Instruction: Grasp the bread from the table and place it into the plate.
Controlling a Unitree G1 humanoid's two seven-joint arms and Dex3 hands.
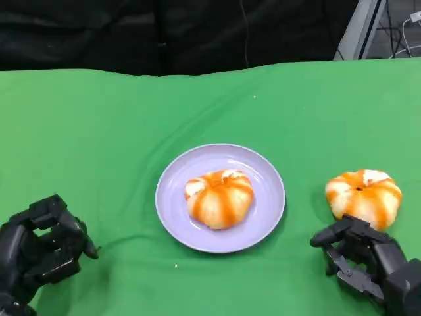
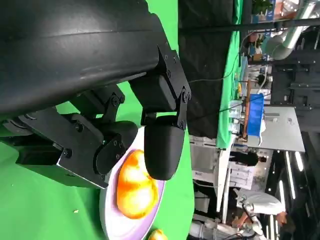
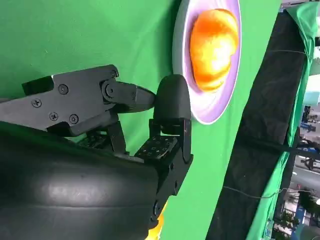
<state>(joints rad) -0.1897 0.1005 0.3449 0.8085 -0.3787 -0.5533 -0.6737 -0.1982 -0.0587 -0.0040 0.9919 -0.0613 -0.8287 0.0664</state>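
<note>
Nearest the robot, at the near left corner of the green table (image 1: 99, 118), the left hand (image 1: 39, 247) hovered with its fingers curled in on nothing. At the near right corner the right hand (image 1: 365, 257) sat just beside the loose bread (image 1: 364, 194), fingers together and holding nothing; whether a fingertip touched the crust could not be told from the head view.

That bread, an orange-glazed bun, lay on the cloth toward the right edge, well apart from the lilac plate (image 1: 263, 178) at the table's middle. The plate already carried 1 similar bun (image 1: 219, 197), which sat near its centre and left a wide band of bare plate around it.

The main risk, as I judged it, lay in the placing: with 1 bun taking the middle of the plate, a second set down carelessly could knock the first or roll off the rim onto the cloth. A soft, rounded, glazed loaf might also slip or get squashed if the fingers closed too far to one side. The cloth was wrinkled near the plate's left, which could snag a dragged hand.

Between the loose bread and the plate nothing stood. Beyond the table's far edge hung a dark curtain (image 1: 197, 33), with some metal framing (image 1: 368, 26) at the far right corner.
</note>
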